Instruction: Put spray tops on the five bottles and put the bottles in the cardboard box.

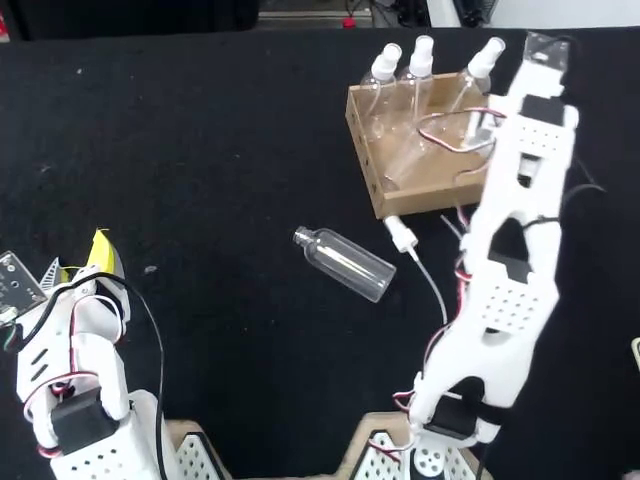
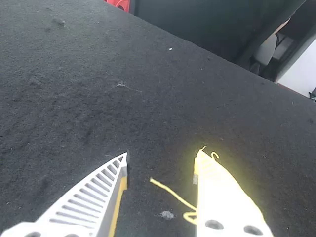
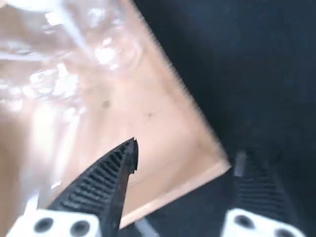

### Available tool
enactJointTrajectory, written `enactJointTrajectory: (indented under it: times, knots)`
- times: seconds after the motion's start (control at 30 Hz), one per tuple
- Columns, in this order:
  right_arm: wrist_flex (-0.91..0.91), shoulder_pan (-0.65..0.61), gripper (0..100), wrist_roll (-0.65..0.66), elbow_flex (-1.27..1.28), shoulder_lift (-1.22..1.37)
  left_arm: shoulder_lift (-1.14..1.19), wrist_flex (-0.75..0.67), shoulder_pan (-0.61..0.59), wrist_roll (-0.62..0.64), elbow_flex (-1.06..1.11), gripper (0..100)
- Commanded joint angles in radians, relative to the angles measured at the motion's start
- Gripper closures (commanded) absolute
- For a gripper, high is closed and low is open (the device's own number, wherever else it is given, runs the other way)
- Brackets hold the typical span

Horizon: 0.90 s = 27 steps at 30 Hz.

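Left arm [image 1: 80, 390]: folded close to its base at the near left, white links stacked, cabling looped alongside. Left gripper [image 2: 162, 154]: pointing forward and down, raised above the table, jaws partly open with nothing between them; one jaw carries yellow tape.

Right arm [image 1: 510, 290]: stretched almost fully out from its base at the near right, links nearly in line, reaching to the far right; red and white wires run along it. Right gripper [image 3: 186, 150]: aimed downward, jaws parted, nothing held between them.

The right arm [image 1: 515, 230] hides one side of the cardboard box [image 1: 425, 197].
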Motion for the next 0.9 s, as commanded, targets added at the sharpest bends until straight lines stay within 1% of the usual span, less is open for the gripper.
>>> enactJointTrajectory:
  times: [0.0, 0.07, 0.2, 0.3, 0.53, 0.67, 0.87]
  knots:
    - [0.140, -0.084, 64.1, -0.114, -0.104, -0.093, -0.008, -0.003, -0.001, 0.006, -0.019, 79]
    - [0.160, -0.130, 66.3, -0.173, -0.105, -0.093, -0.008, -0.003, -0.001, 0.006, -0.018, 79]
    - [0.153, -0.199, 70.5, -0.338, -0.111, -0.093, -0.008, -0.003, -0.001, 0.006, -0.018, 79]
    - [0.098, -0.236, 70.8, -0.396, -0.107, -0.093, -0.008, -0.003, -0.001, 0.006, -0.018, 79]
    - [-0.009, -0.272, 70.4, -0.411, -0.085, 0.005, -0.008, -0.003, -0.001, 0.006, -0.018, 79]
    - [-0.044, -0.273, 69.3, -0.411, -0.087, 0.059, -0.008, -0.003, -0.001, 0.006, -0.016, 79]
    - [-0.064, -0.272, 67.2, -0.411, -0.081, 0.073, -0.008, -0.003, -0.001, 0.006, -0.016, 79]
